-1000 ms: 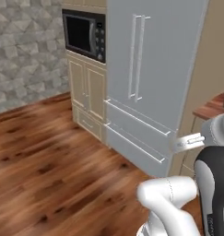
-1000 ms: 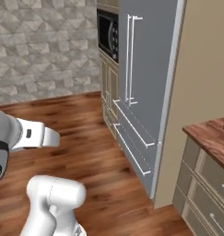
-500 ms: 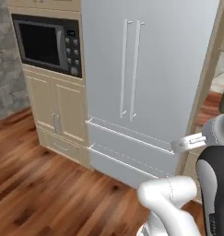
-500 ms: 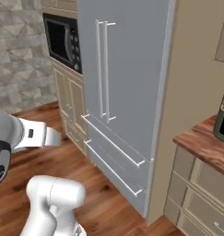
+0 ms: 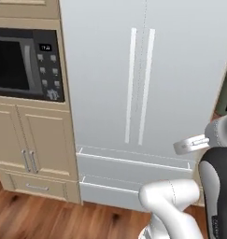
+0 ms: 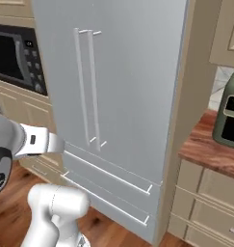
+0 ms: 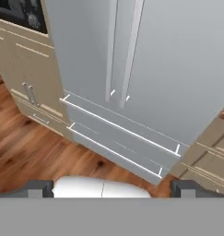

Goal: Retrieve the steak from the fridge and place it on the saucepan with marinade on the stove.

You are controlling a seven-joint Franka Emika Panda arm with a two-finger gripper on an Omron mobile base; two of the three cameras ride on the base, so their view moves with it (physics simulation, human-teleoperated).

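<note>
The fridge (image 5: 143, 93) is now faced squarely, doors shut, as the base has turned. Gripper (image 7: 111, 189) jaws are spread wide above wooden floor (image 7: 26, 152).

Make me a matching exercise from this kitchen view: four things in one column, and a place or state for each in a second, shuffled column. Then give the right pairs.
Things
1. fridge
2. microwave
3. toaster oven
4. end effector

Places or states
A. green, standing on the wooden counter right of the fridge
B. black, built into the cabinets left of the fridge
C. open, holding nothing
D. both doors and both drawers closed

Pairs: 1-D, 2-B, 3-A, 4-C
</note>
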